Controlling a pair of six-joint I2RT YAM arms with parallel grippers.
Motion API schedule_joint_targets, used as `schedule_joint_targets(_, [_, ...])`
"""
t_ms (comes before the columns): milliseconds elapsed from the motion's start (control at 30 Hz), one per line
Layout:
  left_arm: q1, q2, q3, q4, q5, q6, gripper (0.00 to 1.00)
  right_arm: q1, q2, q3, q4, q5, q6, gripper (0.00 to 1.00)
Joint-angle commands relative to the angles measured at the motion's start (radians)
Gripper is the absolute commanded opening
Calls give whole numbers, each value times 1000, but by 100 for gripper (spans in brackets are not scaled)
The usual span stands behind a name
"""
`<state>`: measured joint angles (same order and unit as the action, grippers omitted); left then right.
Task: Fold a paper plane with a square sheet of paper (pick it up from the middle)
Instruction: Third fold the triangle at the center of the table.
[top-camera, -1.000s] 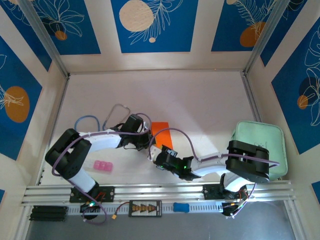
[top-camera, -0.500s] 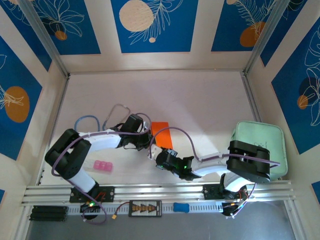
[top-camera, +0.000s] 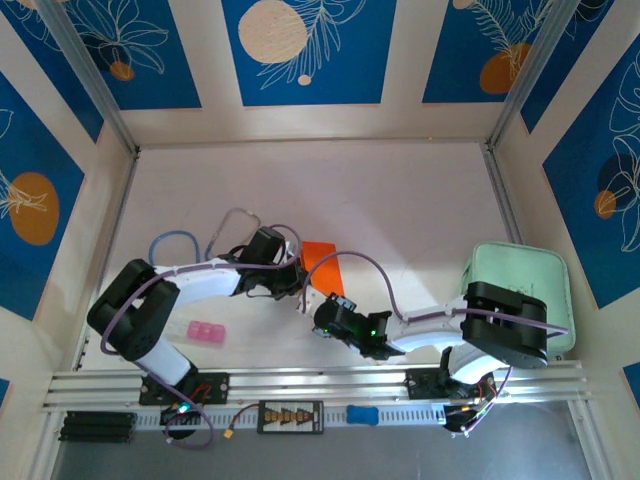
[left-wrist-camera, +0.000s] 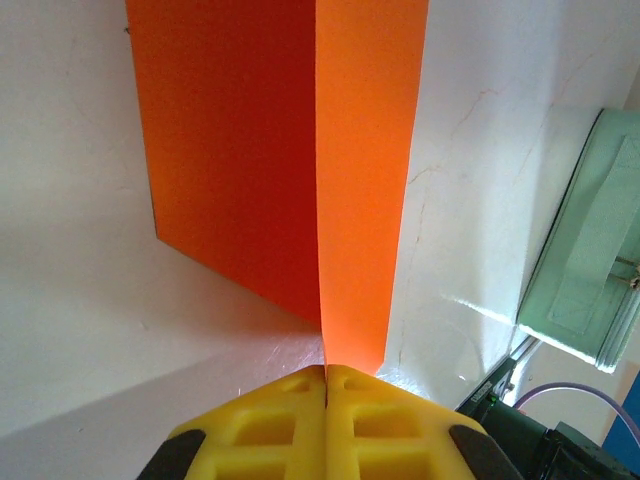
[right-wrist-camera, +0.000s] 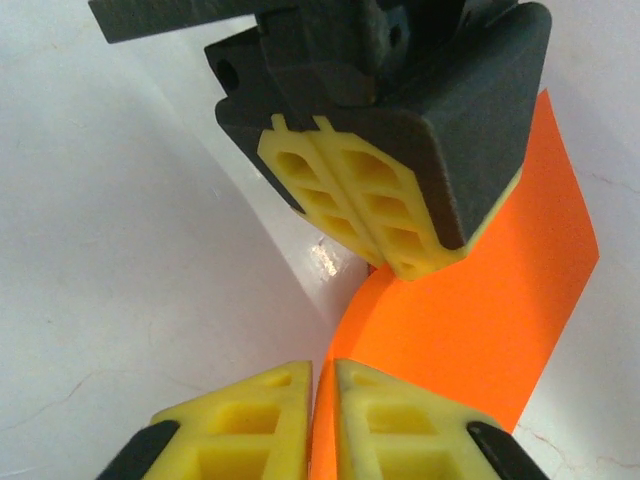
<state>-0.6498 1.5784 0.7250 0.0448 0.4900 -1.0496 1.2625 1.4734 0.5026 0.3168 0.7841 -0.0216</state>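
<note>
Pinching the creased orange sheet (left-wrist-camera: 365, 150) at its edge — left gripper (left-wrist-camera: 326, 372) pressed together on it, right gripper still closing.

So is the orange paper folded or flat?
Folded. The thin bright orange paper sheet shows two panels, one darker, meeting at a sharp straight crease, and the left hand pinches that crease shut.

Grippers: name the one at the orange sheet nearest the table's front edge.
The right gripper: it is closing on the orange sheet at its near end, while the left gripper clamps it farther back.
</note>
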Motion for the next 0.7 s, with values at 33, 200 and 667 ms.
schedule_joint_targets(33, [13,-21,-4,-9,7,5,2,-10,-24,-4,-5,-14,25,11])
schedule_joint_targets(200, [13,-31,-7,-6,1,7,4,-15,-23,-3,-7,-27,32,4])
schedule_joint_targets(667, [94,-194,18,-246,-125,151,42,-235,-77,-20,13,-716,309,0])
